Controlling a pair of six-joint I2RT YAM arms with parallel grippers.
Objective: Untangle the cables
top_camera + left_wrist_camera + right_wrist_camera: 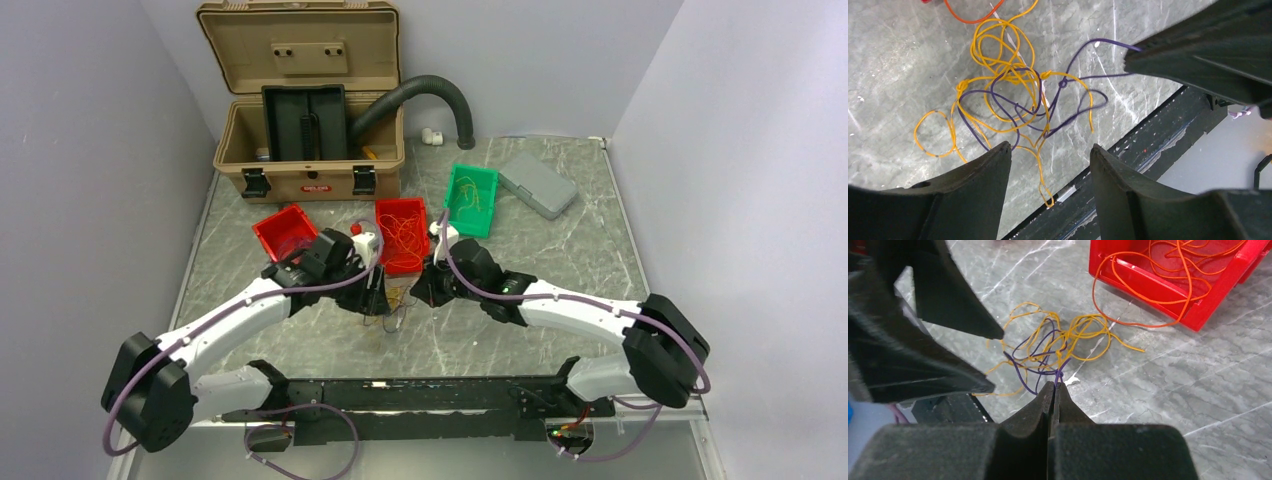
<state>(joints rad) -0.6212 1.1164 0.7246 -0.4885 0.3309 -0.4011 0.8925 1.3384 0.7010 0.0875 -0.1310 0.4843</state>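
A knot of thin yellow and dark purple cables lies on the marble table, also visible as cables and as a small cluster of cables between both arms. My right gripper is shut, pinching a purple strand at its tips; that strand arcs loosely into the right gripper. My left gripper hovers open over the tangle's near side, with only a yellow loop on the table below its gap. More orange cables fill a red bin.
The red bin sits just behind the grippers, flanked by a smaller red bin and a green bin holding yellow wires. Behind stand a tan toolbox, black hose and grey case. A black rail borders the near edge.
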